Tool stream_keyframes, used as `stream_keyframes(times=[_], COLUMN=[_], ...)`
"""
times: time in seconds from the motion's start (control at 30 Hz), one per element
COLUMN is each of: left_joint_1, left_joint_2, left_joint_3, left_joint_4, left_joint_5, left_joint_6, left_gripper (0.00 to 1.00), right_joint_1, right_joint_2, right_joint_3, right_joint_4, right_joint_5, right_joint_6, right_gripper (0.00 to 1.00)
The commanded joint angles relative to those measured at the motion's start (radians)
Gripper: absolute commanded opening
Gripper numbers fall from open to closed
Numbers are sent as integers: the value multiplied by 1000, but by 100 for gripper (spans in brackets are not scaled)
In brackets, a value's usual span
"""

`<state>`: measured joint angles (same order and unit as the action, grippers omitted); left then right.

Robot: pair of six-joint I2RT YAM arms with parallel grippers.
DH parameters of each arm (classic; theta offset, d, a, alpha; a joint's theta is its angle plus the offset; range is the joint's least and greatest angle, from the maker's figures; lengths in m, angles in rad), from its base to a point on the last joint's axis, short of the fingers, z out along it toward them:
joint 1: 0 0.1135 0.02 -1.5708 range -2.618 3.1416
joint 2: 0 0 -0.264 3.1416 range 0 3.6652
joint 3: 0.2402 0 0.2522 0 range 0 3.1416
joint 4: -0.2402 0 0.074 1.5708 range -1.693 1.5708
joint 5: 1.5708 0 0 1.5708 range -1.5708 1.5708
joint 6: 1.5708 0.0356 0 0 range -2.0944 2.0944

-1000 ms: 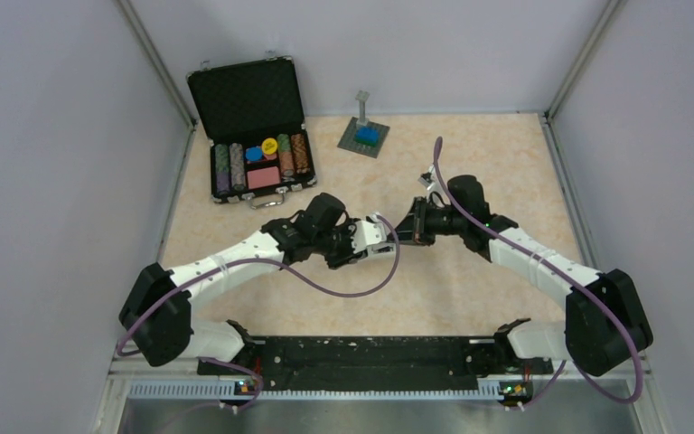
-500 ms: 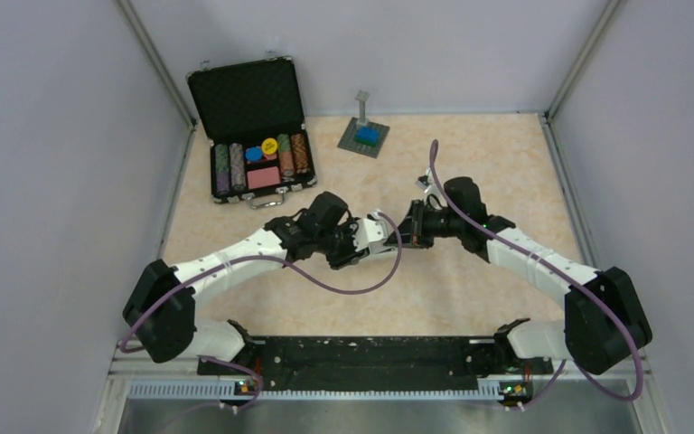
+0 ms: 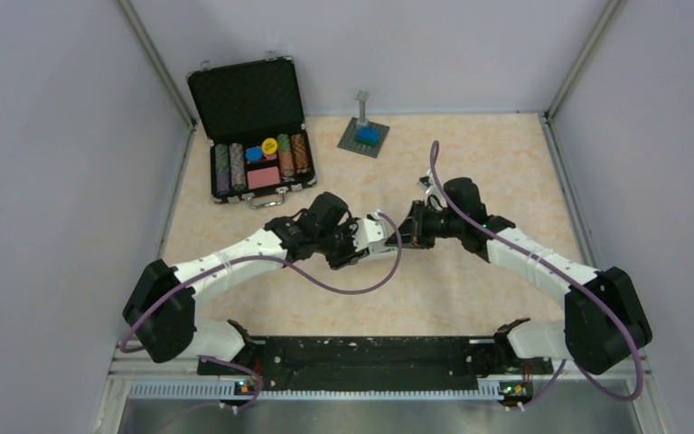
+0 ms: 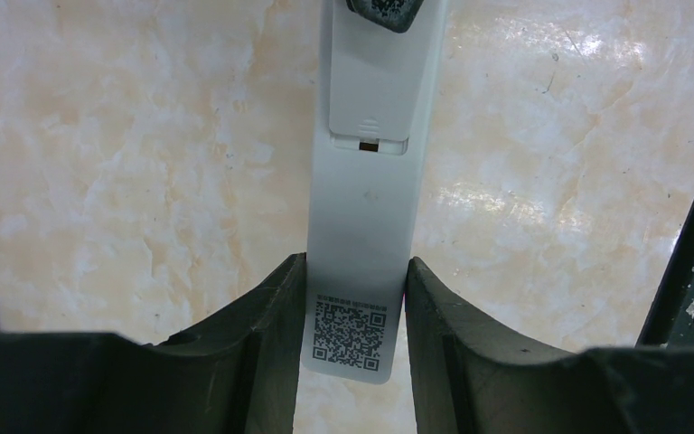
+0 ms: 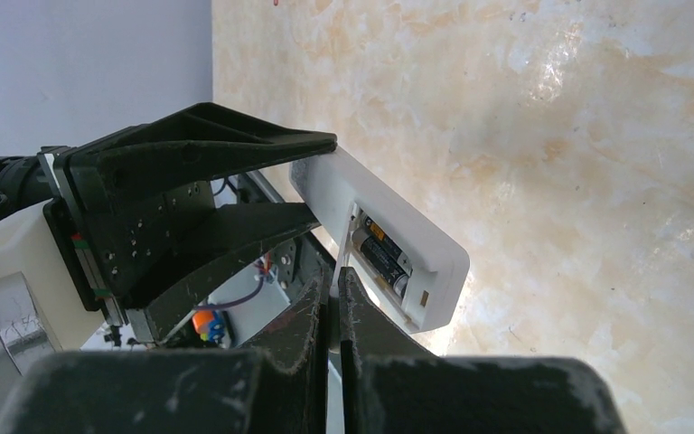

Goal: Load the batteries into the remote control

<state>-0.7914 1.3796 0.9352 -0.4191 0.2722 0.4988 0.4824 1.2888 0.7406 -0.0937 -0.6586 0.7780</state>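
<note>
My left gripper [image 4: 354, 271] is shut on the white remote control [image 4: 361, 208] and holds it above the table, plain back with a QR code facing up. In the top view both grippers meet mid-table, left gripper [image 3: 361, 244] and right gripper [image 3: 407, 231]. In the right wrist view the remote [image 5: 434, 258] shows its open compartment with the two dark batteries [image 5: 381, 256] lying inside. My right gripper [image 5: 335, 276] is shut on the thin white cover plate [image 4: 370, 90] and holds it at the compartment end.
An open black case of poker chips [image 3: 257, 136] stands at the back left. A grey baseplate with a blue brick [image 3: 364, 136] sits at the back centre. Grey walls close in the left, right and far sides of the marbled table [image 3: 506, 163].
The right gripper has stayed nearly still by the remote's end. The left arm holds nearly still with the remote.
</note>
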Motion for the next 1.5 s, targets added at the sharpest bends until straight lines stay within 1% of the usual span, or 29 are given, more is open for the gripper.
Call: stream_keyframes(times=[0.0,0.33,0.63,0.83,1.03,1.27,1.47], left_joint_1=[-4,-3,-3,-4,-4,-4,-6], left_joint_2=[-11,-23,-30,-41,-60,-95,-143], left_joint_3=[35,25,17,2,-24,-66,-115], left_joint_4=[33,68,86,106,132,162,190], left_joint_5=[17,19,11,0,-21,-37,-51], left_joint_6=[-5,-21,-29,-31,-21,36,131], left_gripper=[0,0,0,0,0,0,0], right_joint_1=[11,19,20,20,19,19,19], right_joint_2=[-11,25,30,31,39,39,56], right_joint_3=[5,5,15,38,59,69,83], right_joint_4=[14,43,33,-12,-56,-64,-68], right_joint_5=[3,-18,-15,-11,-18,-20,-52], right_joint_6=[-13,0,1,-8,-14,-13,-17], right_gripper=[0,0,3,9,11,11,7])
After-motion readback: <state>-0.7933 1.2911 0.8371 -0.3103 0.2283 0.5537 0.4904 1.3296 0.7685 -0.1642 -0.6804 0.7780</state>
